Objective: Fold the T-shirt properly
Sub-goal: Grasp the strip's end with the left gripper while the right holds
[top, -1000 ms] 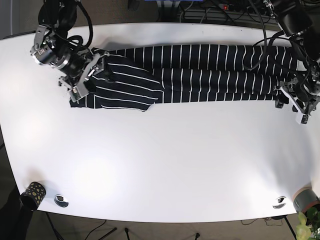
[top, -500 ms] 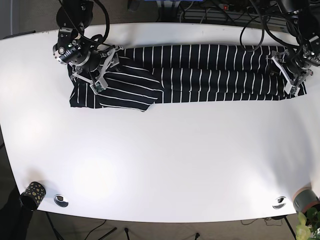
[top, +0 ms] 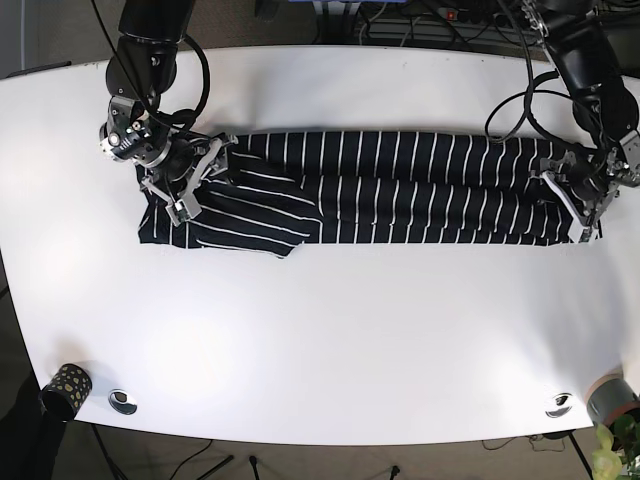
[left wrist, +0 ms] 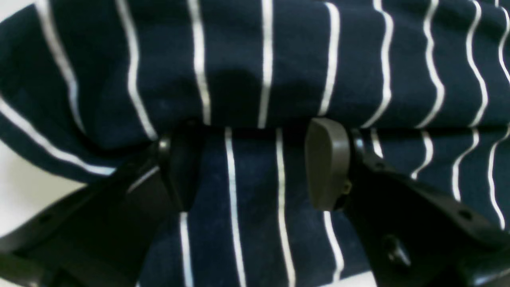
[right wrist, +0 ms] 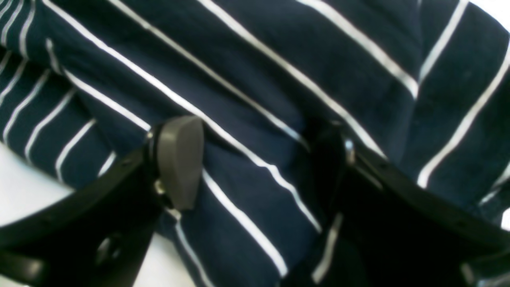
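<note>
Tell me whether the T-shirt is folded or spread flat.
Partly folded: the T-shirt lies as a long narrow band on the table, a lengthwise fold edge along its middle, one end flap doubled over.

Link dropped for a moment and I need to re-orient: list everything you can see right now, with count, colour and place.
T-shirt: one, navy with white stripes, folded into a long band across the far half of the table.
Table: one, white, fills the view.
Cup: one, black with pale dots, near left corner.
Discs: two, metallic, near edge, left and right.
Pot: one, grey, near right corner, leaves beside it.
Cables: several, black, floor behind the table.
Right gripper: open, over the shirt's left end.
Left gripper: open, over the shirt's right end.
</note>
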Action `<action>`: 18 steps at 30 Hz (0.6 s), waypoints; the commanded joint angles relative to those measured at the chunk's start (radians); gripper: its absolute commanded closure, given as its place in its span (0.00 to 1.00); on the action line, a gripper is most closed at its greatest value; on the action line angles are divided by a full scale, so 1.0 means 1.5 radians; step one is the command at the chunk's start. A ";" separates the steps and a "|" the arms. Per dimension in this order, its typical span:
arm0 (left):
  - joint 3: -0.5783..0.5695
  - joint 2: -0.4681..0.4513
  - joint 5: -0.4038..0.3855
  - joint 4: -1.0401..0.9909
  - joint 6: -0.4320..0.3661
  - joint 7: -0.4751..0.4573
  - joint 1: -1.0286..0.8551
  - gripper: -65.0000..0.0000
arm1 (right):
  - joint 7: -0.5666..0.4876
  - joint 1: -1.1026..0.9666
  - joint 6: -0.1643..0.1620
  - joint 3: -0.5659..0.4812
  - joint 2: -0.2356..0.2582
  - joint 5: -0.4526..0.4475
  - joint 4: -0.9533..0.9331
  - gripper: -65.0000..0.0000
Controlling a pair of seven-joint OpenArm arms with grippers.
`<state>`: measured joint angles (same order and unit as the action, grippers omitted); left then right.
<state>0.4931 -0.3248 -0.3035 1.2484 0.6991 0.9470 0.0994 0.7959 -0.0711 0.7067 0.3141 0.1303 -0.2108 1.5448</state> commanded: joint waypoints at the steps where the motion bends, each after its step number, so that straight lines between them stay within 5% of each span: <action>1: 0.041 -0.016 -0.057 0.046 -0.001 0.013 0.006 0.41 | 0.008 0.004 -0.006 0.003 0.006 0.006 0.034 0.39; 5: 0.137 -0.016 -0.112 0.092 -0.001 0.067 -0.001 0.35 | 0.008 0.002 -0.006 0.003 0.006 0.006 0.056 0.39; 10: 0.219 -0.017 -0.111 0.087 -0.001 0.080 -0.003 0.25 | 0.008 0.000 -0.006 0.003 0.005 0.006 0.073 0.39; 18: 0.226 -0.017 -0.112 -0.012 -0.001 0.078 0.000 0.25 | 0.008 0.000 -0.006 0.004 0.005 0.006 0.074 0.39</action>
<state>0.8303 -0.3321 -0.4568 1.2503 0.6971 1.0744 0.0875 0.8303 -0.0860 0.6968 0.3191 0.1291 -0.1867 1.6356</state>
